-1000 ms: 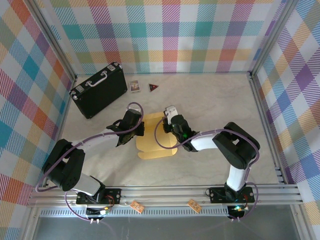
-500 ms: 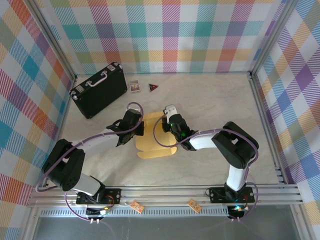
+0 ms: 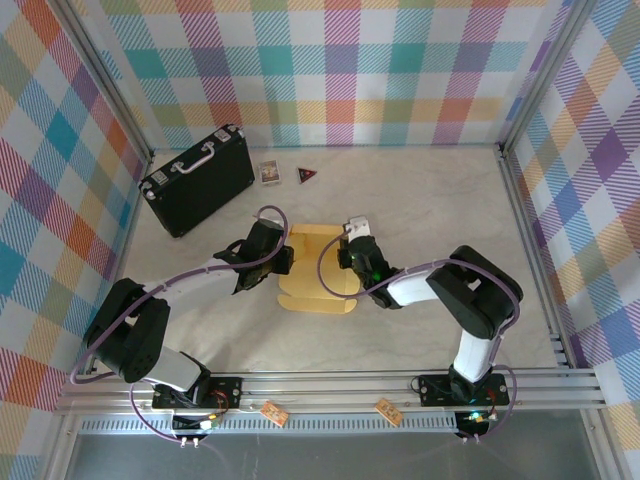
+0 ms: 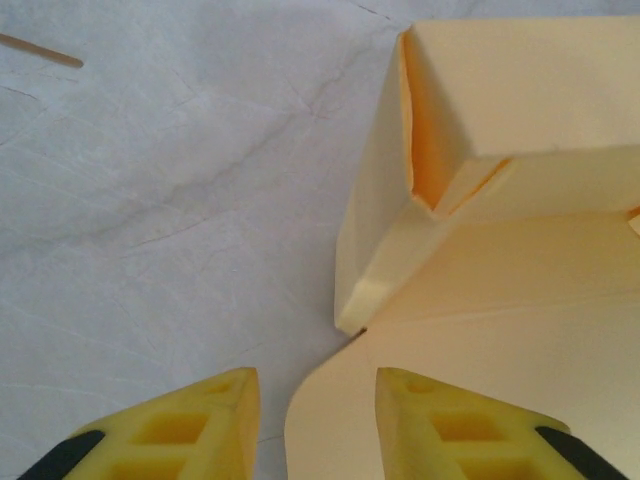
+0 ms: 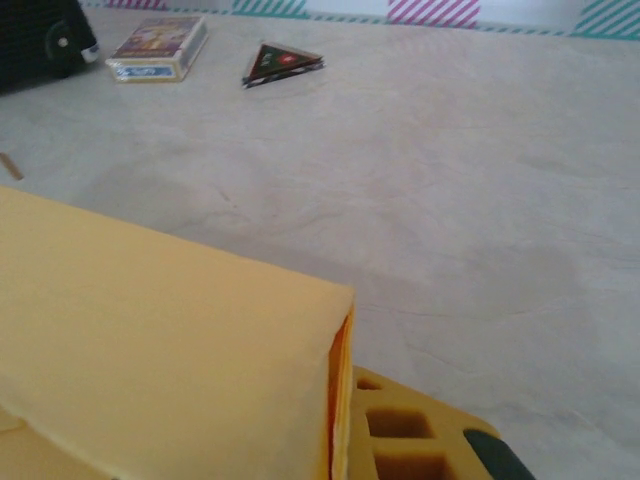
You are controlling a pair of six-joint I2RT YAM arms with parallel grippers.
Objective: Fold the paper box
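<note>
The paper box is mustard-yellow cardboard, partly folded, lying mid-table between both arms. In the left wrist view a raised side wall stands over a flat panel, and a corner flap bends inward. My left gripper sits at the box's left edge, open, with the rounded edge of a flap lying between its yellow fingers. My right gripper is at the box's right side. One yellow finger presses against a folded wall; the other finger is hidden behind the cardboard.
A black hard case with a pale handle lies at the back left. A small card box and a dark triangle lie near the back wall. A thin wooden stick lies left of the box.
My right gripper has shifted to the right and slightly toward the near edge, and the paper box has slid right with it. The left arm has stayed in place.
</note>
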